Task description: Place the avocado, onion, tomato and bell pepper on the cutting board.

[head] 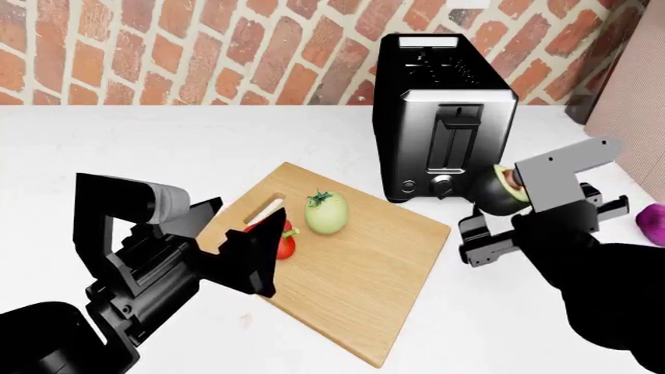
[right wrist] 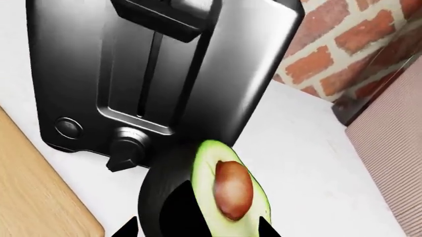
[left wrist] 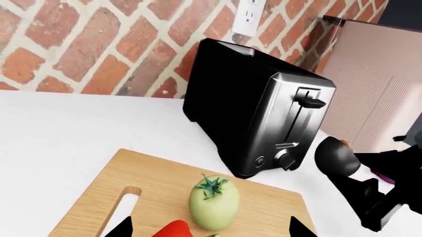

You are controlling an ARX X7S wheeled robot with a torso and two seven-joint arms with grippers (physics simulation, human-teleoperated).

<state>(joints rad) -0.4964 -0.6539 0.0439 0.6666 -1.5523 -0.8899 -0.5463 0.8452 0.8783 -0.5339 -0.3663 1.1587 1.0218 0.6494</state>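
Note:
On the light-wood cutting board (head: 359, 269) lie the pale green tomato (head: 325, 212) and the red bell pepper (head: 283, 242). My left gripper (head: 270, 257) hangs open just over the pepper. In the left wrist view the tomato (left wrist: 214, 202) and pepper (left wrist: 173, 230) sit on the board (left wrist: 148, 185), with the gripper (left wrist: 209, 232) spread wide around them. My right gripper (head: 509, 204) is shut on the halved avocado (head: 505, 185) in front of the toaster, off the board's right edge. The right wrist view shows the avocado (right wrist: 228, 187) with its pit between the fingers of the right gripper (right wrist: 196, 231). The purple onion (head: 652, 221) lies at the far right.
A black and steel toaster (head: 441, 109) stands on the white counter (head: 156, 148) behind the board, close to the avocado. A brick wall (head: 208, 47) with an outlet (left wrist: 252, 15) runs along the back. A pink ribbed panel (head: 636, 93) stands at the right.

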